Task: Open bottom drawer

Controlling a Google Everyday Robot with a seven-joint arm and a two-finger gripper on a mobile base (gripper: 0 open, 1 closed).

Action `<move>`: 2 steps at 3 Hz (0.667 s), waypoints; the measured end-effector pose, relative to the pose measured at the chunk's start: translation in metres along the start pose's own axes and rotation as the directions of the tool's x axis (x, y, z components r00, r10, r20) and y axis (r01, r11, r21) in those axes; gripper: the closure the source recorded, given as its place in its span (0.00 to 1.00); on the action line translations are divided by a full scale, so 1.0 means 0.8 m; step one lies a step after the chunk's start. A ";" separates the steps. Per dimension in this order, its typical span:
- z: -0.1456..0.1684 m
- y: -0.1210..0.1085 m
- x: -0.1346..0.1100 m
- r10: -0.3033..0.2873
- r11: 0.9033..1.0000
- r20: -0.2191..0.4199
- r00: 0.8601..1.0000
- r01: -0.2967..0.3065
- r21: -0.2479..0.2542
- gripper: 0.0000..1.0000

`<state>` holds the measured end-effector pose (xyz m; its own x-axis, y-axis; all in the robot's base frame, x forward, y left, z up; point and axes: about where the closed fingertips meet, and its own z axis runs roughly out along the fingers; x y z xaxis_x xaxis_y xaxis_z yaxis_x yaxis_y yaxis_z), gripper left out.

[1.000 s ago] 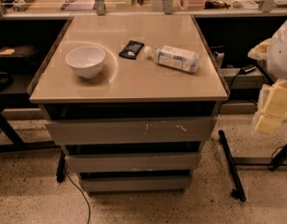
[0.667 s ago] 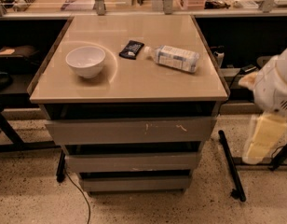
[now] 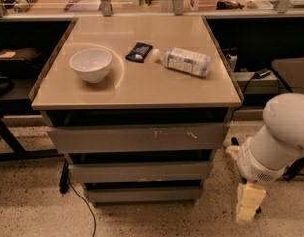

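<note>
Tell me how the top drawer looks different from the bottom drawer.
The top drawer front is wider and taller; the bottom drawer is narrower and slimmer. The top drawer has pale scratches; the bottom drawer is plain. Both are grey, without handles. The gripper hangs low beside the bottom drawer, apart from it.

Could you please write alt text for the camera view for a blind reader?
The robot's gripper hangs near the floor, right of a grey three-drawer cabinet and apart from its bottom drawer. On the cabinet top sit a white bowl, a dark packet and a toppled plastic bottle.
</note>
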<state>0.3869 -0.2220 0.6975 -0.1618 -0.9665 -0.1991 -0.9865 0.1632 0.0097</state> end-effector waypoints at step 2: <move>0.048 0.008 0.013 0.004 0.998 0.017 1.000 -0.003 -0.064 0.00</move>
<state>0.3800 -0.2232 0.6581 -0.1659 -0.9623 -0.2155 -0.9854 0.1535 0.0731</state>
